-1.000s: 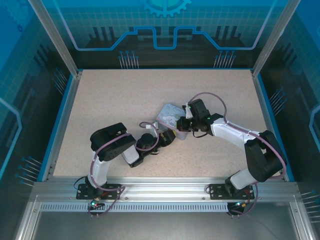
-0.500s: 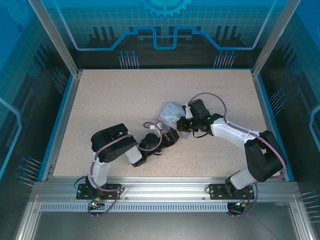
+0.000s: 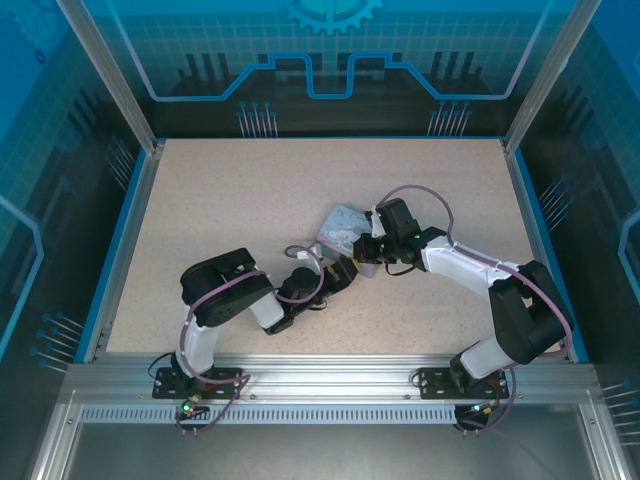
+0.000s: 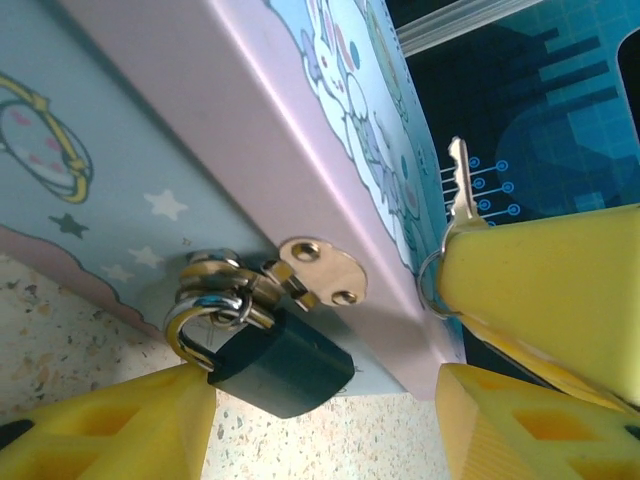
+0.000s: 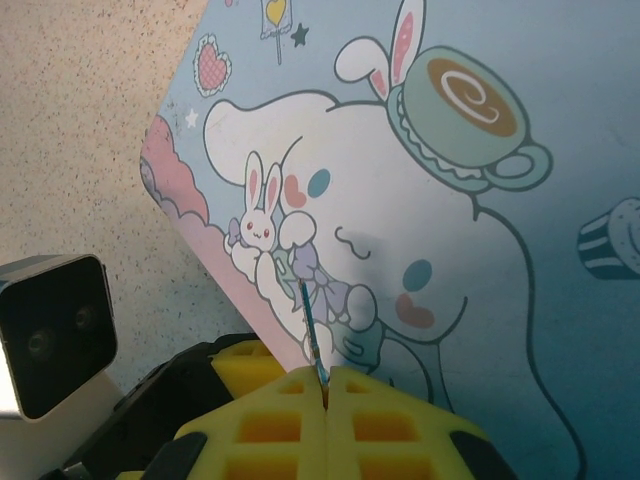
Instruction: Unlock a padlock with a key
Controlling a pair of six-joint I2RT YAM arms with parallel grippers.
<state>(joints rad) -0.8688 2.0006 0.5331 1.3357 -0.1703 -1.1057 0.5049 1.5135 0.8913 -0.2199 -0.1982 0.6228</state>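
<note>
Tin [image 4: 250, 120] slid slightly since earlier. Left gripper [image 4: 328, 405] fingers apart, straddling padlock [image 4: 280, 360]: clamp body steady. Right gripper [image 5: 327, 382] pinches key [image 4: 460, 185]: aim blade at lock's underside.

My left hand [image 4: 325, 425] is open just above the table [image 4: 60, 350], one yellow finger on each side of the dark padlock [image 4: 280, 362] hanging from the tin's [image 4: 200, 130] brass hasp [image 4: 325, 270]. Beside it, the right hand [image 4: 470, 262] pinches the key [image 4: 459, 180], blade up.
</note>
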